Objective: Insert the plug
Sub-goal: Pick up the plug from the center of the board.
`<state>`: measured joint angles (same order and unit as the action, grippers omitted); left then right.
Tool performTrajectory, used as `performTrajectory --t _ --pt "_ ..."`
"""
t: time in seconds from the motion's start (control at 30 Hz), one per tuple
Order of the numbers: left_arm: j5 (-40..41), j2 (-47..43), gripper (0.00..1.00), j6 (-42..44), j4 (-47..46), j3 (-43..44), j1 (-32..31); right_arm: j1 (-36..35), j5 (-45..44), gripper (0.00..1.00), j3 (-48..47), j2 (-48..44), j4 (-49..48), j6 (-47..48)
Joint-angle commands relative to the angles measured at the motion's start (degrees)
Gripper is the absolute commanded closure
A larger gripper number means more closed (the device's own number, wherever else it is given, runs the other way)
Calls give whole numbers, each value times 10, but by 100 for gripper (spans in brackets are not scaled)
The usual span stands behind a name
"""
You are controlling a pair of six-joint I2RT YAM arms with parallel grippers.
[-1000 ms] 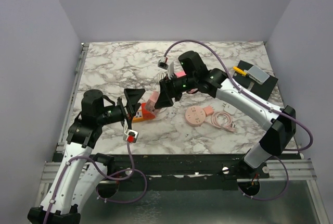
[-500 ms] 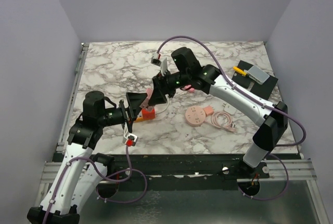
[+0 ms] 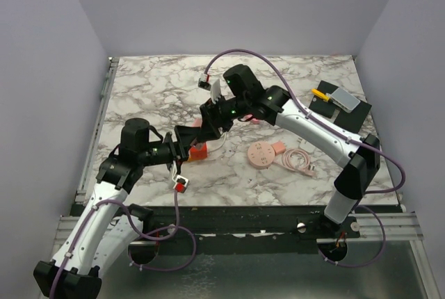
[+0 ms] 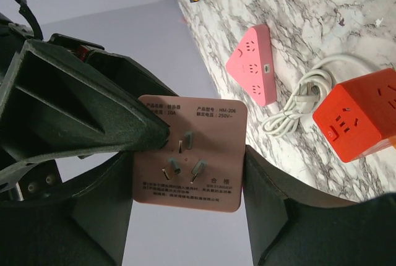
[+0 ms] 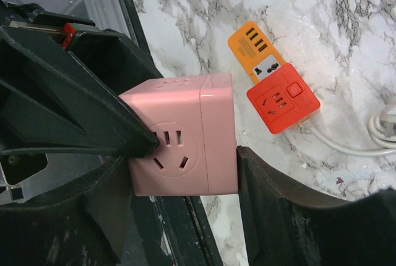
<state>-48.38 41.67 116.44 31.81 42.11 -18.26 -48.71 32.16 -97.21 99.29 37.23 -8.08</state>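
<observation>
The plug is a pink cube (image 4: 192, 154) with three prongs on the face shown in the left wrist view and a socket face (image 5: 176, 148) shown in the right wrist view. It hangs above the table between both arms. My right gripper (image 5: 184, 173) is shut on its two sides. My left gripper (image 4: 189, 179) has a finger against each of the other two sides. From above, the two grippers (image 3: 186, 138) (image 3: 210, 122) meet over the red-orange power socket (image 3: 198, 151), which lies on the marble with its white cable (image 4: 297, 102).
A pink triangular socket (image 4: 253, 62) lies beyond the red one. A round pink socket (image 3: 262, 154) and a coiled pink cable (image 3: 299, 160) lie to the right. A black pad (image 3: 344, 110) with a grey box and a yellow item sits at the far right.
The right arm carried the pink cube left toward the left arm. The left gripper came forward and narrowed from wide open onto the cube's sides.
</observation>
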Motion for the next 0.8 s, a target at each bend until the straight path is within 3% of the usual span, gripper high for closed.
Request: performTrajectory --t 0.0,0.07,0.13,0.23,0.37,0.43,0.53,0.77 --pt "27 7 87 -2 11 8 -5 -14 4 50 -12 -2 11 9" --pt "28 9 100 -9 11 11 -6 -14 -1 29 -12 -9 12 17" --pt "26 15 100 -37 11 23 -7 -14 -15 14 -7 -30 14 37" --pt "23 34 100 -128 11 63 -8 -11 -35 2 12 -81 5 83" --pt "15 76 100 -384 -8 144 -9 -6 -48 0 29 -144 15 155" --pt "23 86 100 -570 -58 158 -8 -5 -63 0 42 -168 19 186" --pt "21 88 100 -759 -112 172 -8 -3 -72 0 79 -213 -7 212" --pt "-75 96 100 -1036 -166 222 -9 -2 -80 0 154 -301 -116 228"
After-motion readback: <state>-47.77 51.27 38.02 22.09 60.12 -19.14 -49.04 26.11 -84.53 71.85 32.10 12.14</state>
